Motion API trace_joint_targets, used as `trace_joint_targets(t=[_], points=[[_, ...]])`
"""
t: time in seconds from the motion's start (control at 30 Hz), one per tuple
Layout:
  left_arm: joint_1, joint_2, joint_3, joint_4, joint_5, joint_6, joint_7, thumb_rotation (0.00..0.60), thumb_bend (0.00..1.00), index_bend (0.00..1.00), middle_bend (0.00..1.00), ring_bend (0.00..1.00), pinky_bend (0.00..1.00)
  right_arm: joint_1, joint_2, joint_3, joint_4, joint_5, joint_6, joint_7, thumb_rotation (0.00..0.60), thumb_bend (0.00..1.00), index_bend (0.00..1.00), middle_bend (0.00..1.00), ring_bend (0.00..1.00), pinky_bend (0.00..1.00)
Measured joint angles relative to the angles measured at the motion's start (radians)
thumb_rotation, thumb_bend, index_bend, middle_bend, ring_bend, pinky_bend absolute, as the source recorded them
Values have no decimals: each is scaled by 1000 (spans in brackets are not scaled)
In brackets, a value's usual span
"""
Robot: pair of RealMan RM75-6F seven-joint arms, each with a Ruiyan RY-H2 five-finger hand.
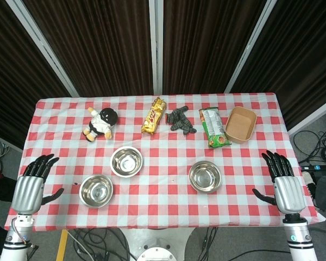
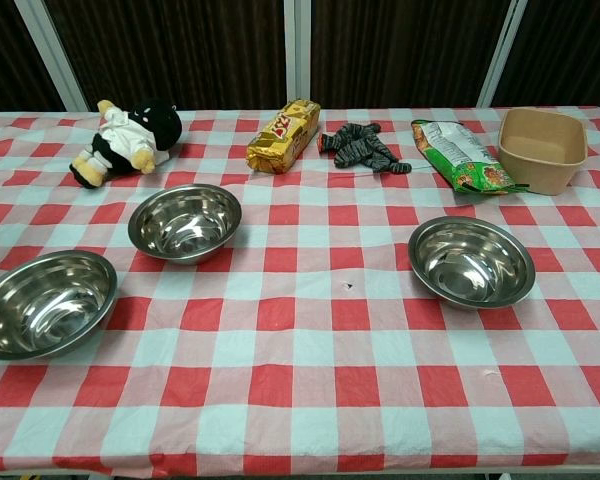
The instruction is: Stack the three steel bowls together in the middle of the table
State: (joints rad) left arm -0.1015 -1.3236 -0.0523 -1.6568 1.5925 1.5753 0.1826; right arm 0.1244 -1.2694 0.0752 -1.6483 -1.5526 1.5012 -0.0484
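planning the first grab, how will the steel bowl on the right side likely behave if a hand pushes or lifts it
The right steel bowl looks thin and rigid, so probably light and unbending. Its polished, mirror-like wall may be slippery under fingers. It sits upright on a narrow base on the checkered tablecloth, so a push at the rim might tip or rock it rather than slide it.

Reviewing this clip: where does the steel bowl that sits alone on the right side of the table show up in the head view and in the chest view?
Head view: the lone steel bowl sits right of centre, near the front edge, apart from the other two bowls.
Chest view: the same bowl lies right of centre, at mid-height.
Shared landmark: the green snack bag lies behind it in both views.
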Motion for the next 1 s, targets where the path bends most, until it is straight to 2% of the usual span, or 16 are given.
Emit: trace_joint_targets(t=[0.43,0.83,1.0], points=[[2,10,10,-15,25,6,7,600,84,237,253,154,229,-3,14,7,-31,10,6,-15,600,54,31,49,0,30],[-21,-5,17,-31,53,-23,68,600,84,237,253,154,233,-5,19,1,-27,17,-4,-25,600,54,31,49,0,30],[-26,-1,16,-50,50,-34,99,600,85,237,254,204,336,-5,21,7,-26,18,1,-15,600,54,31,49,0,30]])
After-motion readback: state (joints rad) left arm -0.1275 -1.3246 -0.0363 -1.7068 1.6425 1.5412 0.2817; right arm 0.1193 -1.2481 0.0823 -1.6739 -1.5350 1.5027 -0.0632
